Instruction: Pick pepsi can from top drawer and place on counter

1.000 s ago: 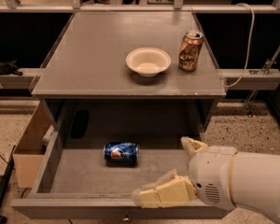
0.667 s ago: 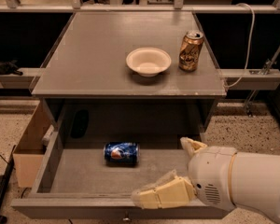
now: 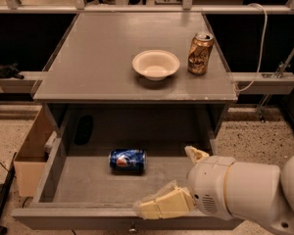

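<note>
change: the gripper has shifted slightly left over the last second; it is still over the front right of the top drawer (image 3: 88, 186), and the pepsi can (image 3: 127, 161) has not moved.
meaning for the task: judged from this, the approach is under way; the grasp is not yet made and the whole carry to the counter (image 3: 98, 58) is still ahead.
gripper state: released, two cream fingers spread apart with nothing between them, well short of the can.
pepsi can position: lying on its side on the drawer bottom, roughly mid-drawer, left of and behind the gripper, touching nothing else.
drawer: pulled fully open below the counter.
soda cans: two in all, one blue pepsi in the drawer and one gold-brown can (image 3: 200, 53) upright on the counter.
bowls: one white bowl (image 3: 156, 64), just left of the gold-brown can.
boxes: one tan box (image 3: 32, 151) outside the drawer's left wall.
unclear: one dark shape (image 3: 83, 129) at the drawer's back left; cannot tell what it is.
next move, as a guess: reach left and down, jaws straddling the can's body.
</note>
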Controlling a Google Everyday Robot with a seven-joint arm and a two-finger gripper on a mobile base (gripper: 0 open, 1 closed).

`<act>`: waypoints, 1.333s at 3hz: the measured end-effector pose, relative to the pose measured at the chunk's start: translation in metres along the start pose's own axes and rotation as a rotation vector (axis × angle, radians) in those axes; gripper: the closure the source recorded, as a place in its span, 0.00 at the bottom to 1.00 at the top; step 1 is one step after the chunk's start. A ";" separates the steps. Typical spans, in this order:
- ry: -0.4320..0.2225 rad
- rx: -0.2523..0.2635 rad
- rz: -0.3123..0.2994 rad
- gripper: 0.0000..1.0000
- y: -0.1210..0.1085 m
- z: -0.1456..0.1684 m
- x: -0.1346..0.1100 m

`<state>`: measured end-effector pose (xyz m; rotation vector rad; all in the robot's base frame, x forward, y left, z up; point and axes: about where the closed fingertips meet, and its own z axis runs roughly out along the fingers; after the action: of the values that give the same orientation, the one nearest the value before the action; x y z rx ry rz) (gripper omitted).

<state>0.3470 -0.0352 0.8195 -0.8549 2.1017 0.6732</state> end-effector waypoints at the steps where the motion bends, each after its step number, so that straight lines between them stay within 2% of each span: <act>1: 0.008 0.032 -0.066 0.00 -0.017 0.021 0.002; 2: 0.007 0.073 -0.115 0.00 -0.047 0.039 0.002; 3: 0.001 0.091 -0.097 0.00 -0.084 0.066 -0.004; 4: 0.000 0.089 -0.093 0.00 -0.084 0.068 -0.004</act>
<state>0.4426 -0.0410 0.7688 -0.8966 2.0625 0.5272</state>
